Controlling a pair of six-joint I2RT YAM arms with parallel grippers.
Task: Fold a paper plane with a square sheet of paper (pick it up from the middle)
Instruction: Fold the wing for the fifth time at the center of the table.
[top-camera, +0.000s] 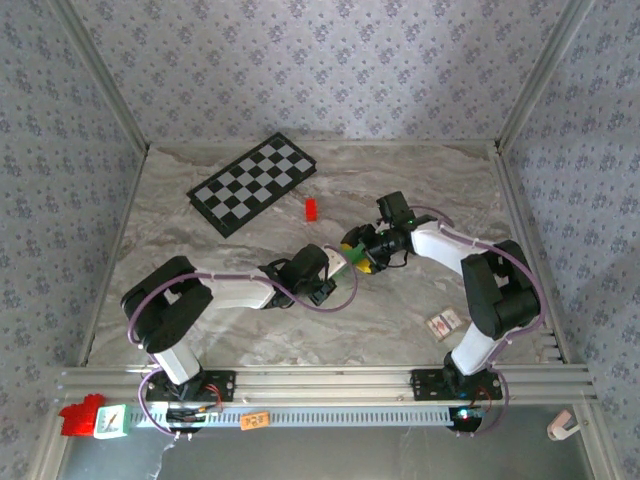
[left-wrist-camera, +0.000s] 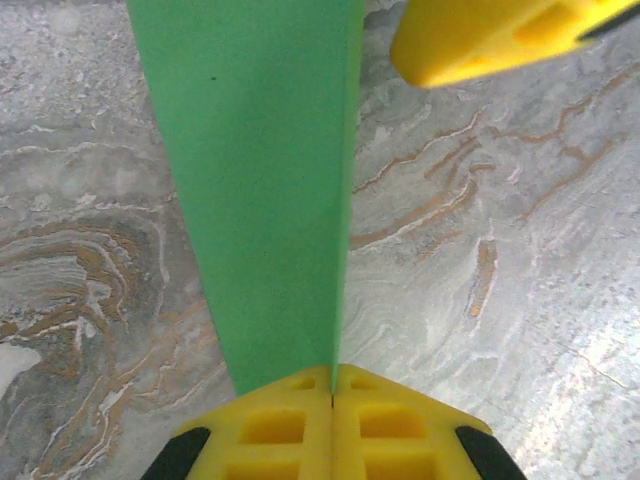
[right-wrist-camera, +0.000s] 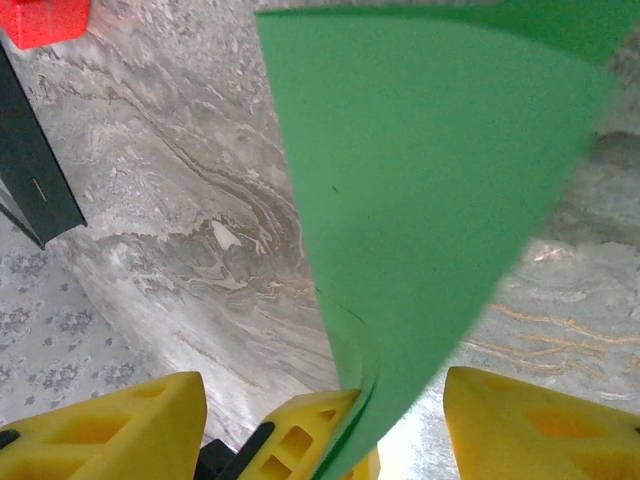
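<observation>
Open tabletop (top-camera: 385, 322) (red block (top-camera: 311, 208) behind)

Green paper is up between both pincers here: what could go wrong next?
The left pincer alone is shut on the folded green paper, at one end; the long sheet may sag or twist, loosening the crease.
The right pincer stands open with the paper between its jaws; pulling away, a jaw could snag the sheet and drag it free.
</observation>
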